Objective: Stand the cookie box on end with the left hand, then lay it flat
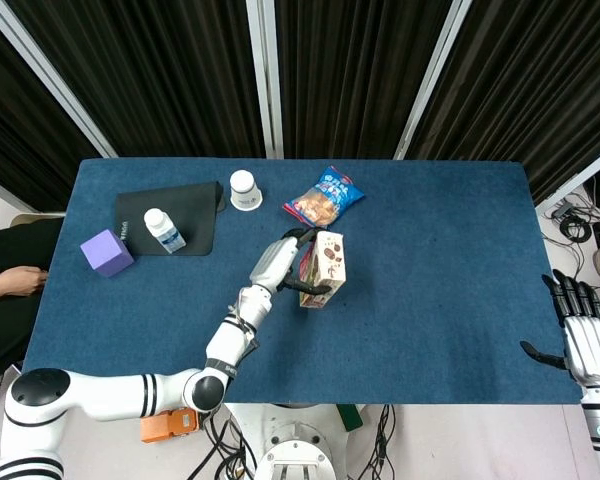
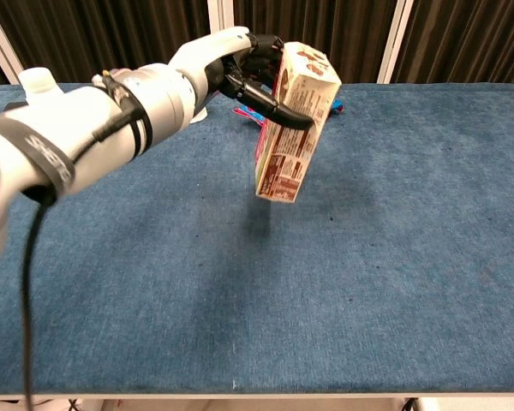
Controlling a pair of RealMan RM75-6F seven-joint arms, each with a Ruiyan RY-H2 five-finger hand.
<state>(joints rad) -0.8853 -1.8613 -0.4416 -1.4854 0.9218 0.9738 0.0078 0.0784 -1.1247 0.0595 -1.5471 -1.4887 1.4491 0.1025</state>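
The left hand (image 2: pixel 240 60) grips the cookie box (image 2: pixel 295 120) near its upper end, holding it in the air above the middle of the table (image 2: pixel 394 282). The box's long axis runs nearly vertical (slightly tilted), lower end pointing down at the cloth. The right hand (image 1: pixel 588 345), well apart at the table's edge, appears open and empty.

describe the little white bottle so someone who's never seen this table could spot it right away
Start at the blue cloth-covered table and go to its far left part, where a black rectangular mat lies. The small white plastic bottle stands on that mat, between the purple cube and the upside-down white paper cup. Its white cap and blue-and-white label set it apart from the plain cup.
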